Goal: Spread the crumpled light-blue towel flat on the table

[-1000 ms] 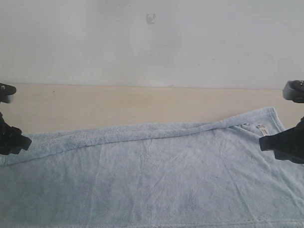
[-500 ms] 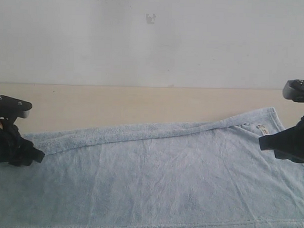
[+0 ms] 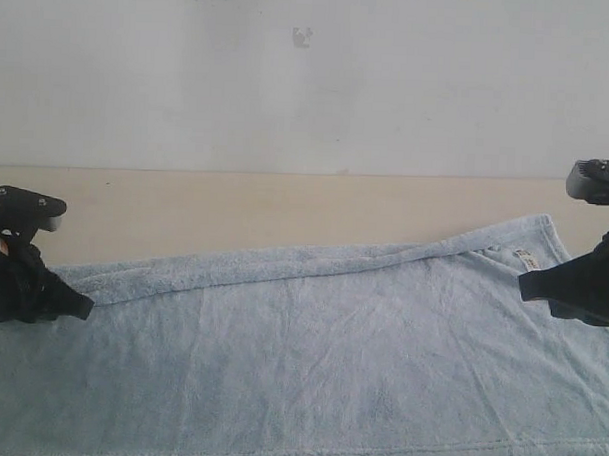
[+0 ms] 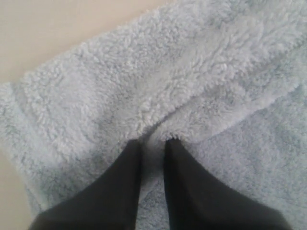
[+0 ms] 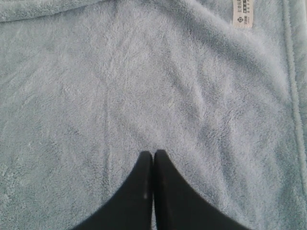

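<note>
The left gripper (image 4: 151, 143) has its two black fingers (image 4: 125, 175) drawn close together, pinching a thin raised ridge of the large rectangular light-blue plush fleece towel (image 3: 310, 358) between the tips. Just ahead of those tips the cloth is doubled over itself. This folded strip (image 3: 283, 265) runs away from the gripper along the towel's far side, toward the corner near the other arm. Past the strip, the wide pale beige wood-look table (image 3: 235, 211) lies bare up to the wall.

The right gripper (image 5: 153, 154) has its fingers pressed together with nothing between them. Its tips are over flat fleece, clear of the cloth. Ahead of it and to one side sits a small white printed label (image 5: 241, 13), close to a hemmed edge (image 5: 293, 96).

Between the two grippers the towel lies mostly spread on the table.
</note>
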